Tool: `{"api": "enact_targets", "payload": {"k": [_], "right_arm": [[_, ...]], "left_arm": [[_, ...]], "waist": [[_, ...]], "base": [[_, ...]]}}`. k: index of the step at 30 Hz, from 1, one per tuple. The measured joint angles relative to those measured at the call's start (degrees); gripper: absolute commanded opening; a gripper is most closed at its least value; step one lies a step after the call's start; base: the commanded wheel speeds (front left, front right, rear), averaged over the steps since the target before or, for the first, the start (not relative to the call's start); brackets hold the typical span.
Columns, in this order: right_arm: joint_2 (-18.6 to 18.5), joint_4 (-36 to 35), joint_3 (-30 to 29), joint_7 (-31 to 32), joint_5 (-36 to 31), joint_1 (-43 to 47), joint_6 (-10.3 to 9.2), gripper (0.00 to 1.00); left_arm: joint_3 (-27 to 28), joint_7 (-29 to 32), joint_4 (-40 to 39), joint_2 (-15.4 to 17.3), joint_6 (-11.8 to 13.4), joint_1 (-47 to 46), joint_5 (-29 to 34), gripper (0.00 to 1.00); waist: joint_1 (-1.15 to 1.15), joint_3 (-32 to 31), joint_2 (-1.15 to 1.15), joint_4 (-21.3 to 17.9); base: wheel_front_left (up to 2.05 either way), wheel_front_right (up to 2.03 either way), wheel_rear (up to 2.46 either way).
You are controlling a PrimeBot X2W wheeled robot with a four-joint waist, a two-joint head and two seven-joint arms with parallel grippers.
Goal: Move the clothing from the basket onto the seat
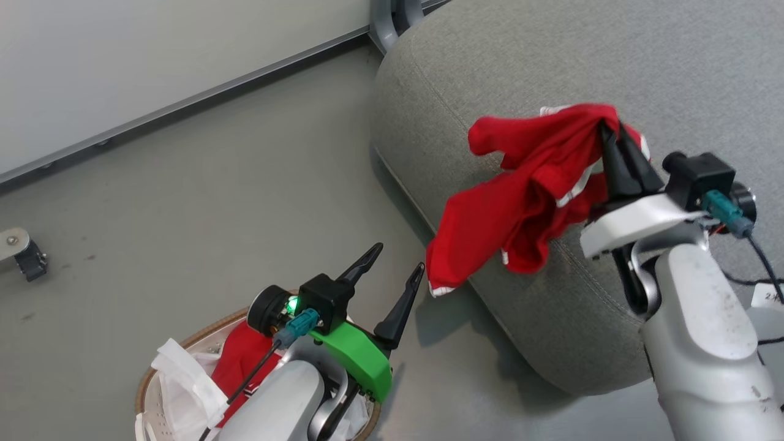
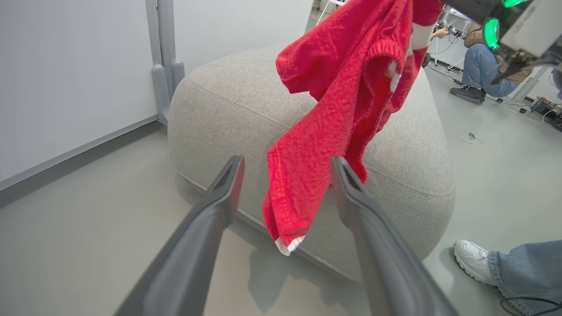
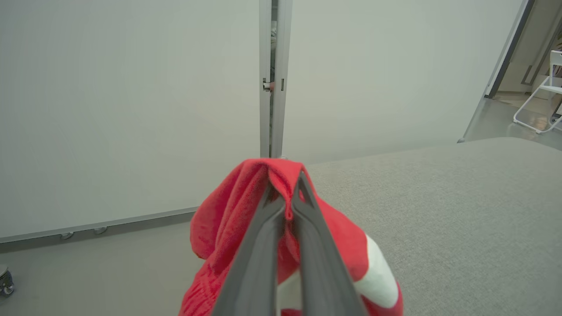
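My right gripper is shut on a red garment with white trim and holds it up over the near edge of the grey seat. The cloth hangs down past the seat's side. Up close, the right gripper pinches a fold of the red garment above the seat. My left gripper stands open above the basket, which has more red clothing in it. From the left gripper, the hanging garment drapes before the seat.
A white cloth liner lies bunched in the basket. A caster wheel sits at the far left on the grey floor. A partition post stands behind the seat. A person's shoe and leg are by the seat's right side; another person crouches farther back.
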Motion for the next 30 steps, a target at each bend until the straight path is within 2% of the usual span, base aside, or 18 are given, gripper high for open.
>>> {"api": "enact_targets", "payload": {"k": [5,13,18,23,30], "right_arm": [[-2.6,0.3,-3.2,0.0,-2.5,-6.9,0.01,0.0],[-11.0,2.8,-8.6,0.1,-6.3,-22.1,0.01,0.0],[-16.5,5.3,-11.7,2.2,-9.1,-31.7,0.01,0.0],[-19.7,12.4,-14.6,3.5,-11.5,-39.1,0.01,0.0],[-22.0,23.8,-18.7,1.5,-16.8,-40.6,0.01,0.0]], "left_arm": [[-0.5,0.0,0.0,0.7,0.0,-1.4,1.2,1.0],[0.1,0.0,-1.7,2.2,0.0,-4.9,3.5,1.0],[0.6,0.0,-3.3,2.8,0.0,-7.6,5.2,1.0],[0.7,0.0,-4.4,3.7,0.6,-10.9,6.6,1.0],[-0.1,0.1,-5.0,3.3,0.8,-13.7,7.6,1.0]], "waist": [[0.0,2.0,0.0,1.8],[0.0,7.3,0.0,5.5],[0.0,11.9,0.0,7.7],[0.01,17.9,0.0,9.9],[0.01,24.2,0.0,12.9]], "base": [[0.0,0.0,0.0],[0.0,0.0,0.0],[0.0,0.0,0.0],[0.0,0.0,0.0],[0.0,0.0,0.0]]}}
